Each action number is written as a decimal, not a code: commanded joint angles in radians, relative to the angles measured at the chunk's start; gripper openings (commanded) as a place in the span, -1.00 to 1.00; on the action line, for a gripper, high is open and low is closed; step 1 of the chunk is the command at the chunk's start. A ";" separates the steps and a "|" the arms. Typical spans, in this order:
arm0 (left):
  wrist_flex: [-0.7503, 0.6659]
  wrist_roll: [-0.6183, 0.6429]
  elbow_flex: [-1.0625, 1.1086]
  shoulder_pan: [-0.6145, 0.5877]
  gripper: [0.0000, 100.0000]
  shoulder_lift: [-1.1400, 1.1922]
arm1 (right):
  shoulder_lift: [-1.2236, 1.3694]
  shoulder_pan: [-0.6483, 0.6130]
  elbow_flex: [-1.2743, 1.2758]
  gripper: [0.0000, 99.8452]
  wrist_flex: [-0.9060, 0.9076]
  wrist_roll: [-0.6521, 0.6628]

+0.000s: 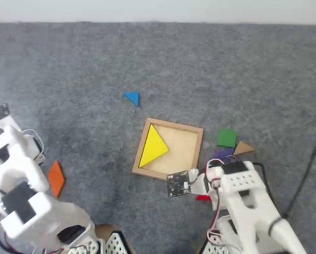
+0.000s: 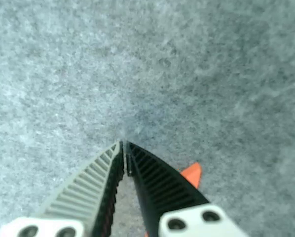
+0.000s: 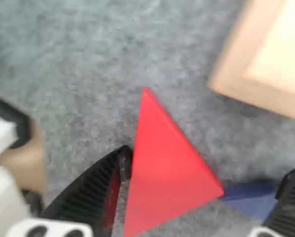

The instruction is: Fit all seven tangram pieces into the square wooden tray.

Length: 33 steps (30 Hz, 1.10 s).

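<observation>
Tangram pieces lie mostly outside the square wooden tray [image 1: 174,126] in the high view. Just one, a large yellow triangle [image 1: 152,146], sits inside it, against the tray's left wall. A small blue triangle [image 1: 132,98] lies well apart from the tray on the grey felt table cover [image 1: 84,63], and an orange parallelogram [image 1: 56,178] lies near the left arm [image 1: 20,185]. A green square [image 1: 227,138], a tan triangle [image 1: 244,148] and a purple piece [image 1: 223,155] cluster just beside the tray's right wall. The right arm [image 1: 242,193] hangs over a flat red triangle [image 1: 203,198] near the tray's front right corner.

In the left wrist view the left gripper [image 2: 124,144] has its fingers pressed together with nothing between them, above bare felt. A corner of the orange parallelogram peeks out beside one finger.

In the right wrist view the right gripper [image 3: 210,163] is spread wide around the red triangle, which appears to lie flat on the felt. One finger is at, or just beside, a long edge of the triangle, and the other stands off beyond its far corner. A corner of the tray is near, and a bluish edge of another piece shows at the triangle's corner; whether they touch cannot be told.

The step in hand looks like the pick-up of the red triangle — the second piece of seven, with six not yet placed. The next move likely calls for the tips to settle low against the felt and close across the thin piece. After that comes a lift over the tray's rim and a turn, so an edge of the red triangle meets the yellow one's free edge.
</observation>
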 commanded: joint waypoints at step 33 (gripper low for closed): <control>0.000 -0.029 -0.001 0.000 -0.97 -0.012 | -0.130 0.137 -0.095 -0.14 0.240 0.080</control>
